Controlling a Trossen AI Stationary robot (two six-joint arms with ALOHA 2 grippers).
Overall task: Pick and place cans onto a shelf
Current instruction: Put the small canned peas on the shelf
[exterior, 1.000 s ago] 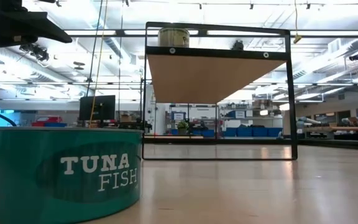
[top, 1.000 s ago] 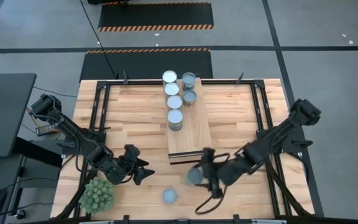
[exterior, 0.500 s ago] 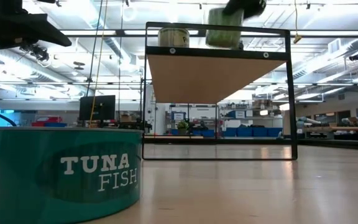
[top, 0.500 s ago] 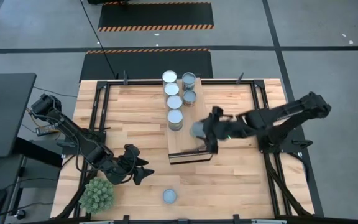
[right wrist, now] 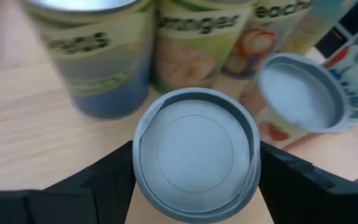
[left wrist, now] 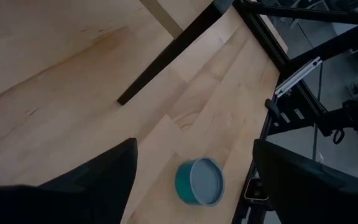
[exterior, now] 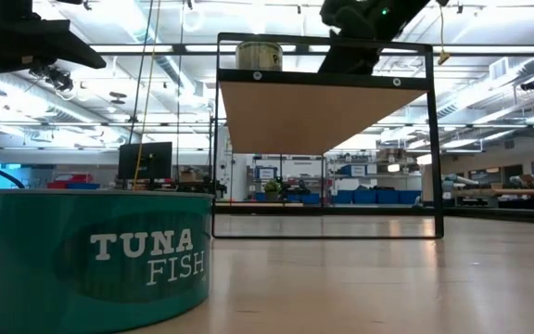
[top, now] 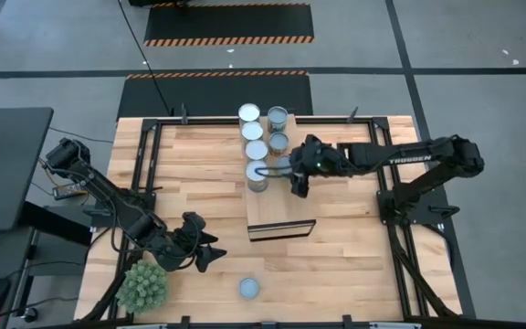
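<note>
The light-wood shelf [top: 286, 196] stands mid-table and carries several upright cans [top: 257, 149] in two rows. My right gripper [top: 290, 172] is over the shelf top beside the nearest can [top: 257, 175], shut on a blue-grey can [right wrist: 194, 152]. My left gripper [top: 204, 251] is open and empty near the table's front left, by the spiky green plant ball [top: 142, 286]. A teal tuna can [top: 249, 288] stands on its base on the table near the front edge, and it also shows in the left wrist view [left wrist: 201, 182] and the low view [exterior: 95, 255]. My right gripper pinches the blue-grey can's side wall just below its top rim [right wrist: 143, 163] between its two fingers [right wrist: 107, 180], one on each side. The fingers come slanting down from the table's right. The can is upright, top up, over the shelf plank; whether its base touches, I cannot tell.
Labelled cans [right wrist: 98, 56] stand close behind the held can and another [right wrist: 300, 99] beside it. A black frame [top: 153, 155] runs along the table's edges. In the low view one can [exterior: 259, 56] shows on the shelf top [exterior: 323, 102].
My right gripper has carried the blue-grey can from beside the shelf's near end, toward the far edge, over the shelf top, and now sits lower beside the standing cans. The can stays upright in the shut fingers.
</note>
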